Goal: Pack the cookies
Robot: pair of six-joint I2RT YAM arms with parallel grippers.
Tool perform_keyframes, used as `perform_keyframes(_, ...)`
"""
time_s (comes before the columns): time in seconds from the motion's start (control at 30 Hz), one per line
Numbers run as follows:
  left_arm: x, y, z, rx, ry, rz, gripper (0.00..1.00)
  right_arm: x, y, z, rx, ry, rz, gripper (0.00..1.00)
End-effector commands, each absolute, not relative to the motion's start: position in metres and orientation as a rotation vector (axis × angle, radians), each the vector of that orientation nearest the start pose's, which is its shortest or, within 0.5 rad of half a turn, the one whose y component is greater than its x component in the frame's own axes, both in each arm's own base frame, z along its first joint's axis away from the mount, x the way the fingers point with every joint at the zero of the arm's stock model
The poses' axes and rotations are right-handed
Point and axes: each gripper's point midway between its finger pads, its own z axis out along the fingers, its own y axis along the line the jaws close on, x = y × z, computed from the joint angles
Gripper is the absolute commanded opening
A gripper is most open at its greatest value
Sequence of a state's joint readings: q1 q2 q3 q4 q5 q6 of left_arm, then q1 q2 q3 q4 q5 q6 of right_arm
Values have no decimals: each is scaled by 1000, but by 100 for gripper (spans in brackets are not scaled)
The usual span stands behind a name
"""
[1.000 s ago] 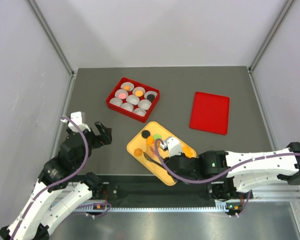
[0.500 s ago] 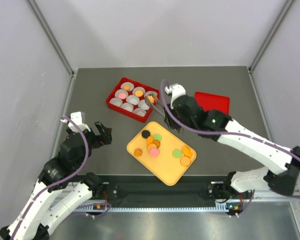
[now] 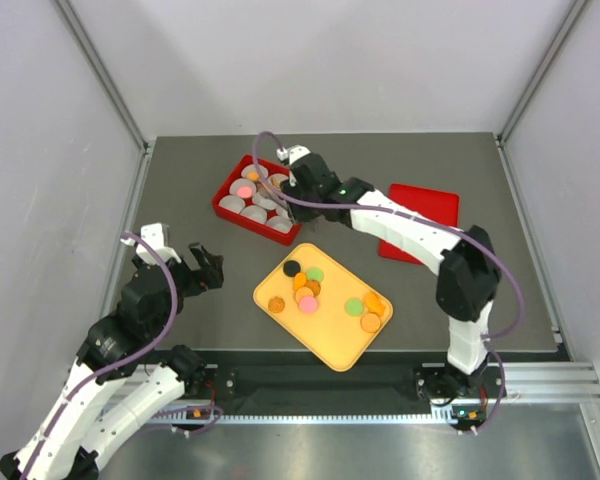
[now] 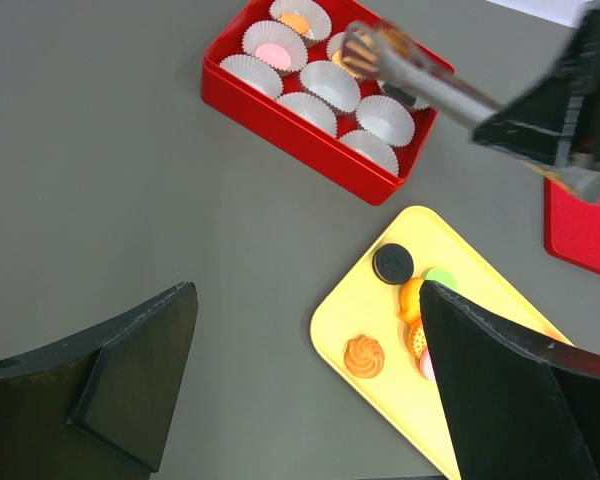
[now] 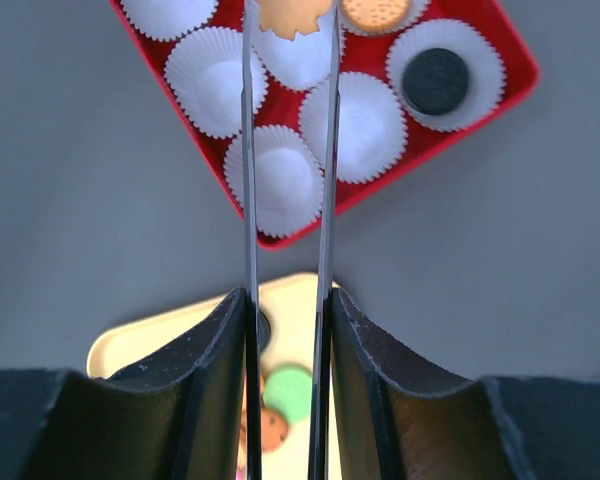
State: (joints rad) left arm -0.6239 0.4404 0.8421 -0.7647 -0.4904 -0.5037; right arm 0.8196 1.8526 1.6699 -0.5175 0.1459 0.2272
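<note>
1. Right wrist view shows the right gripper [image 5: 290, 8] pinching an orange cookie [image 5: 290, 18] between its two long thin fingers. It is over the red box [image 4: 300, 150] of white paper cups [image 5: 280, 180].
2. The left gripper [image 4: 305, 295] hangs off to the side. Its fingers are wide apart and hold nothing.
3. More cookies [image 3: 308, 290] lie on the yellow tray [image 3: 330, 335]. A few sit in cups, like the black cookie [image 5: 435, 80].
4. The thin fingers hold only the edges of the cookie. It could slip out and land on a cup's rim or between two cups.
5. The paper cups look light. If the fingers go too low, they could squash one or tip it over.
6. The next cup has an orange cookie in it. A drop a bit to that side would put two in one cup.
7. The finger tips and the top of the held cookie are cut off at the picture's edge. I cannot tell how high the cookie is above the cup.
8. From the top view, the right arm covers part of the box.
</note>
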Motion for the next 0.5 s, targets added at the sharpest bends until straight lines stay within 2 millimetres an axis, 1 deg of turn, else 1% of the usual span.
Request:
perform_keyframes(0.0,194,-57,264,-238,1856,-306,97,382,385,202,-597,2152,455,30)
perform_keyframes(0.07,194,-57,265,-240,1853,-309,97,385,390,186,-602,2177,448,29)
perform_keyframes(0.1,195,-57,264,-242,1854,-306,97,387,390,184,-599,2180,443,29)
perform_keyframes(0.13,194,-58,264,-239,1856,-307,97,390,391,175,-596,2192,422,29)
perform_keyframes(0.23,195,-58,263,-237,1861,-306,97,396,391,166,-594,2199,395,29)
perform_keyframes(0.37,195,-58,263,-237,1860,-304,97,396,390,165,-588,2197,393,29)
perform_keyframes(0.47,196,-59,263,-234,1862,-305,97,397,389,169,-579,2190,389,30)
